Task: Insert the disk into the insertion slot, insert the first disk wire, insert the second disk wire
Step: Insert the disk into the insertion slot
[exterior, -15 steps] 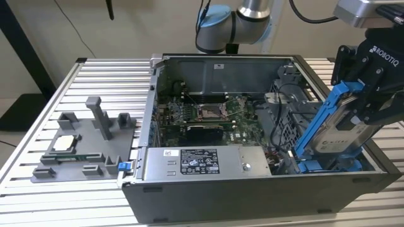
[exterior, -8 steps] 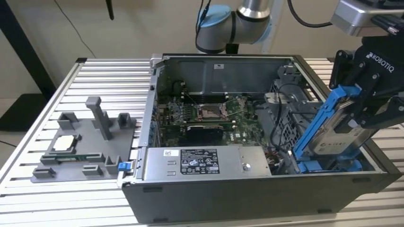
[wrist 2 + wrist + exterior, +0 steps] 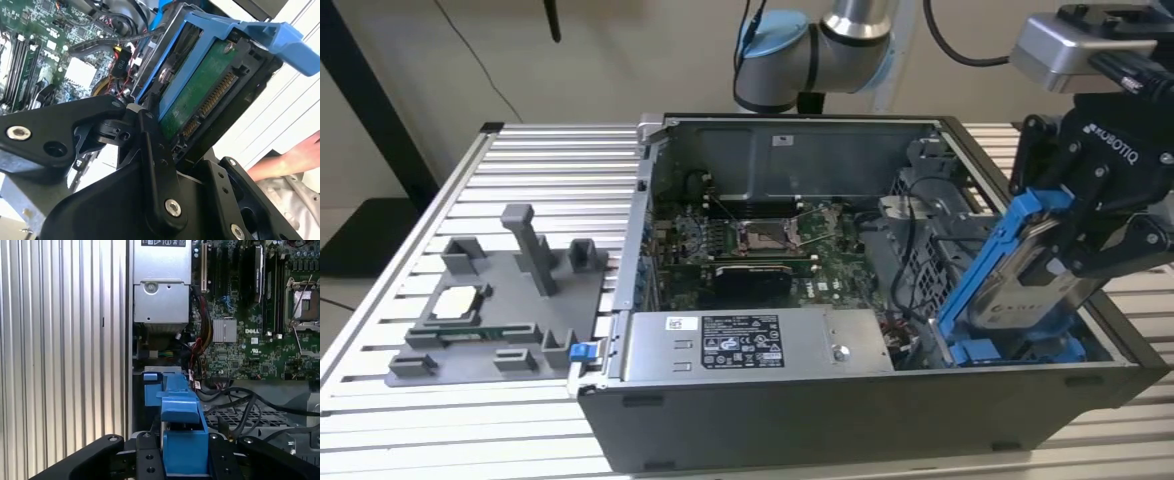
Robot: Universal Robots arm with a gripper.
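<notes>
My gripper [image 3: 1083, 250] is shut on the upper part of the disk [image 3: 1025, 290], a silver drive in a bright blue frame. The disk stands steeply tilted, and its lower end reaches down into the insertion slot [image 3: 994, 350], the bay with blue fittings in the case's front corner at the exterior view's right. In the second wrist view the disk's green circuit board [image 3: 200, 95] and connector edge face the camera between the black fingers [image 3: 155, 150]. The first wrist view has the blue frame [image 3: 181, 405] clamped between the fingers, above the cage's mesh wall [image 3: 240, 415].
The open grey computer case [image 3: 854, 420] lies on a slatted metal table [image 3: 534, 150]. Inside are the motherboard [image 3: 747, 240] and a power supply [image 3: 747, 345]. Black cables [image 3: 235, 395] cross the cage. A grey fixture [image 3: 494, 300] sits beside the case. A person's hand [image 3: 295, 155] is close by.
</notes>
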